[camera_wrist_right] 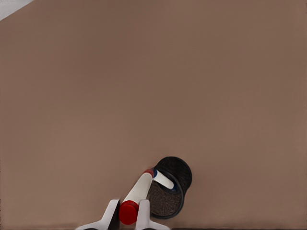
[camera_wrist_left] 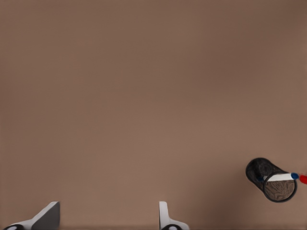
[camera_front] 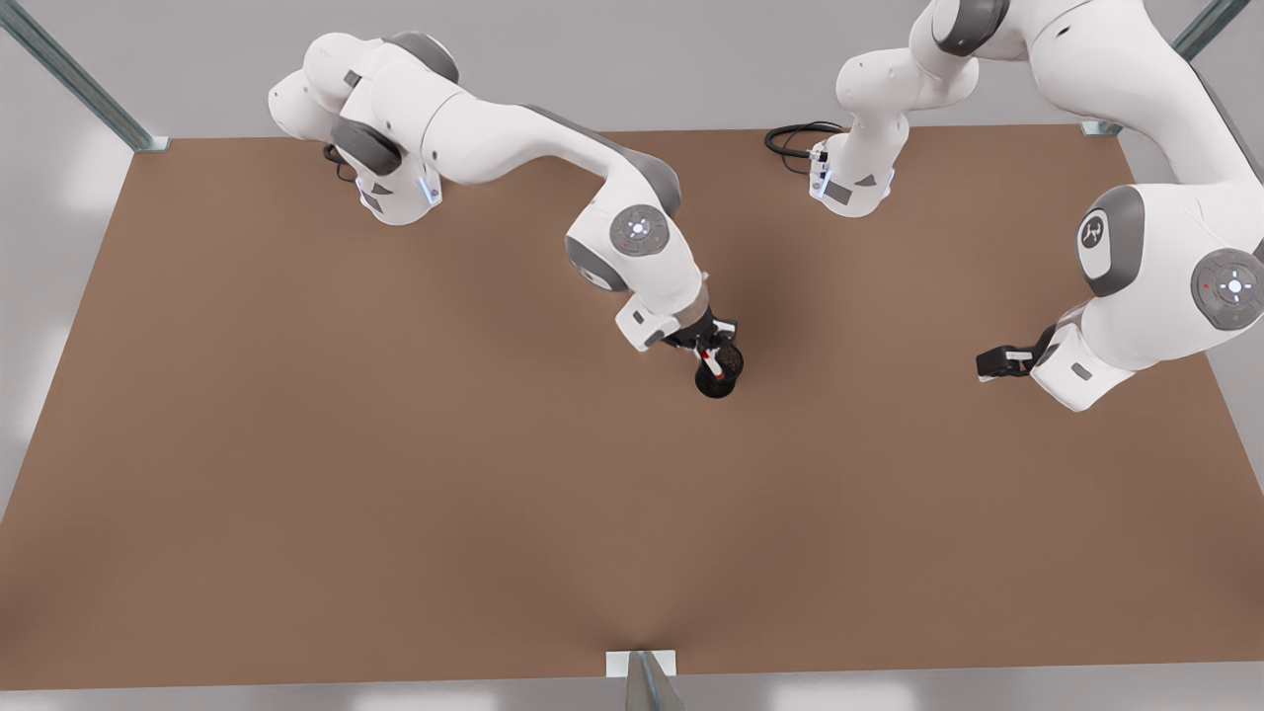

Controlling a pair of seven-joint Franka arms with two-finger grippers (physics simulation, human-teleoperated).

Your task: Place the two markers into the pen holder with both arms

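Note:
The black mesh pen holder (camera_front: 715, 377) (camera_wrist_left: 271, 179) (camera_wrist_right: 169, 191) stands mid-table. A white marker with a blue tip (camera_wrist_left: 280, 177) (camera_wrist_right: 163, 180) leans inside it. My right gripper (camera_front: 712, 346) (camera_wrist_right: 128, 212), on the arm at the front view's left, is shut on the red-capped marker (camera_front: 711, 355) (camera_wrist_right: 136, 191). That marker is tilted, with its far end over the holder's rim. At the front view's right my left gripper (camera_front: 989, 364) (camera_wrist_left: 110, 213) waits open and holds nothing, well away from the holder.
The brown table (camera_front: 395, 494) spreads wide around the holder. A black cable (camera_front: 795, 138) lies by the arm base at the back. Metal frame posts (camera_front: 647, 681) stand at the table's edges.

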